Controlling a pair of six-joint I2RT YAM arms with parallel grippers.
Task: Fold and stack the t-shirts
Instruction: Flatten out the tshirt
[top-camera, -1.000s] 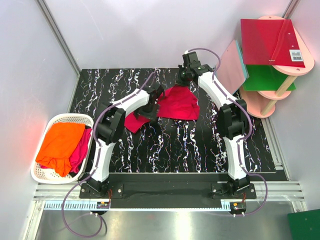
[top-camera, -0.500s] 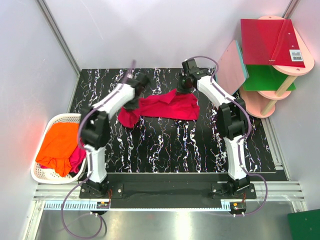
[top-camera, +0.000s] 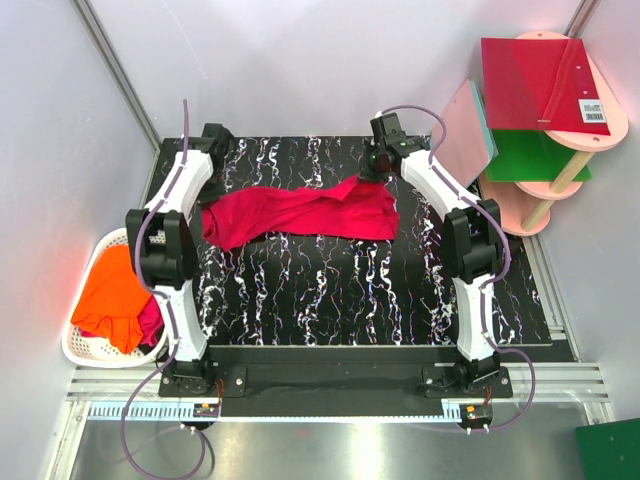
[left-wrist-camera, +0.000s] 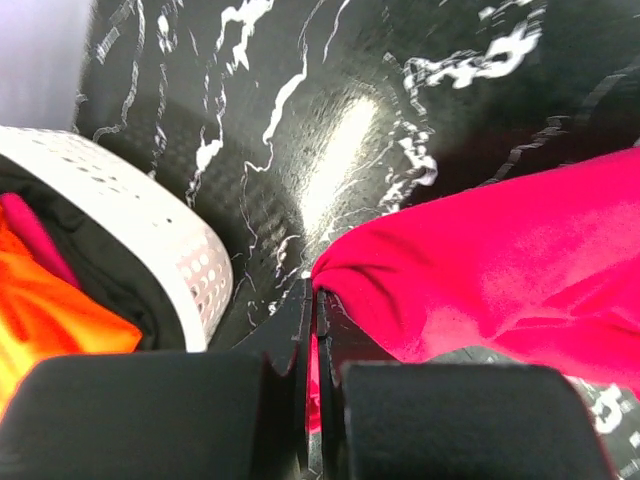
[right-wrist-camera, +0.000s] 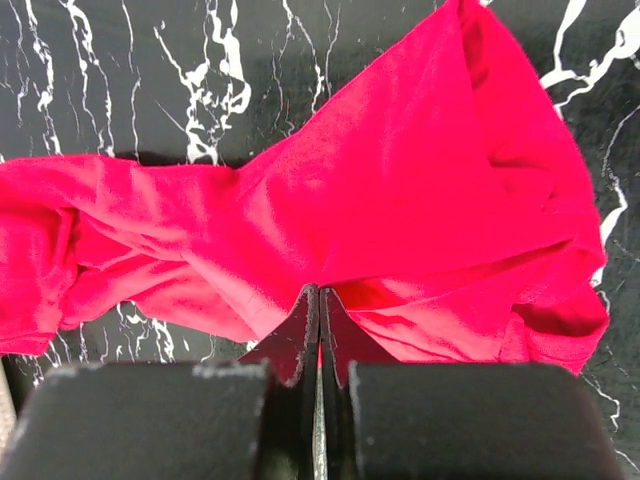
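A crimson t-shirt (top-camera: 300, 210) is stretched left to right across the far part of the black marbled table (top-camera: 350, 290). My left gripper (top-camera: 205, 215) is shut on its left end, seen in the left wrist view (left-wrist-camera: 313, 295) with cloth (left-wrist-camera: 480, 270) pinched between the jaws. My right gripper (top-camera: 375, 178) is shut on the shirt's far right edge; in the right wrist view (right-wrist-camera: 318, 295) the cloth (right-wrist-camera: 400, 200) bunches at the closed tips. An orange t-shirt (top-camera: 112, 295) and another crimson one (top-camera: 150, 315) lie in a white basket (top-camera: 85, 350) at left.
The basket rim (left-wrist-camera: 150, 230) lies close to my left gripper. At the right stand a pink shelf (top-camera: 520, 210) with red (top-camera: 535, 80) and green (top-camera: 530, 155) boards, and a pink square board (top-camera: 462, 135) leaning near my right arm.
My left gripper has swung far left toward the table's left edge, pulling the shirt's left end out, so the bunched shirt is now stretched wide. My right gripper shifted slightly right.
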